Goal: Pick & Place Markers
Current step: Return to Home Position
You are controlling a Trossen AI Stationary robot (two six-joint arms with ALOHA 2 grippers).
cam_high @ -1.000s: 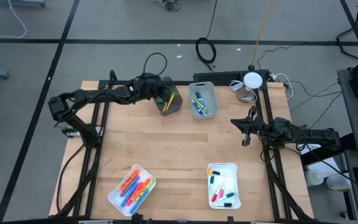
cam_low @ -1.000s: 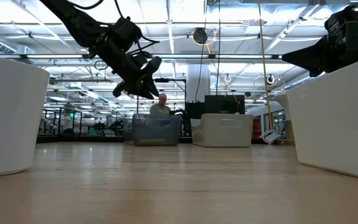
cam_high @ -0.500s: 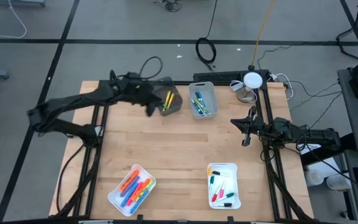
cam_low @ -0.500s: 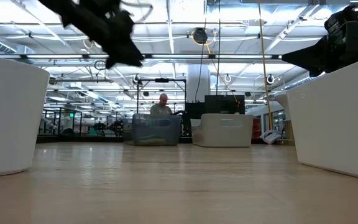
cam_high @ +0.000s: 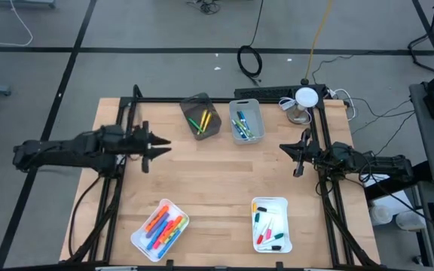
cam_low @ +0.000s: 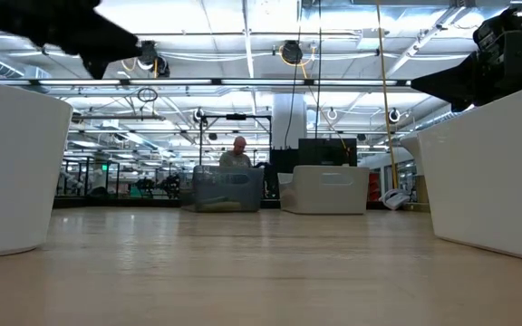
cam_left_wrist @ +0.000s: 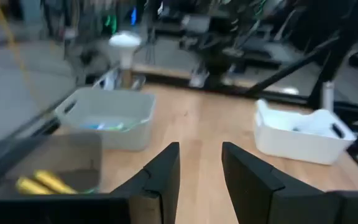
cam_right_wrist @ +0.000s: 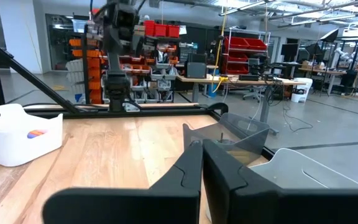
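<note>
In the high view, chunky orange, pink and yellow markers (cam_high: 160, 226) lie in the near-left white tray, and thin white-barrelled markers (cam_high: 268, 227) lie in the near-right white tray. Yellow and green markers (cam_high: 204, 120) lie in the dark grey bin; blue and green ones (cam_high: 242, 125) lie in the light grey bin. My left gripper (cam_high: 160, 144) is open and empty above the table's left part, pointing right; its wrist view shows the gap (cam_left_wrist: 201, 171) between the fingers. My right gripper (cam_high: 298, 156) waits shut near the right edge, empty (cam_right_wrist: 202, 152).
The dark grey bin (cam_high: 190, 107) and the light grey bin (cam_high: 232, 105) stand side by side at the far edge. The two white trays (cam_high: 136, 239) (cam_high: 285, 203) sit at the near edge, with bare wood between them. A white lamp (cam_high: 305, 96) stands at the far right corner. A person (cam_low: 236, 154) sits far behind the table.
My left gripper has drawn back from above the dark grey bin, swinging toward the table's left and near side, and now points right over bare wood. In the low view it has moved out of the middle to the upper left. The right arm has kept still.
</note>
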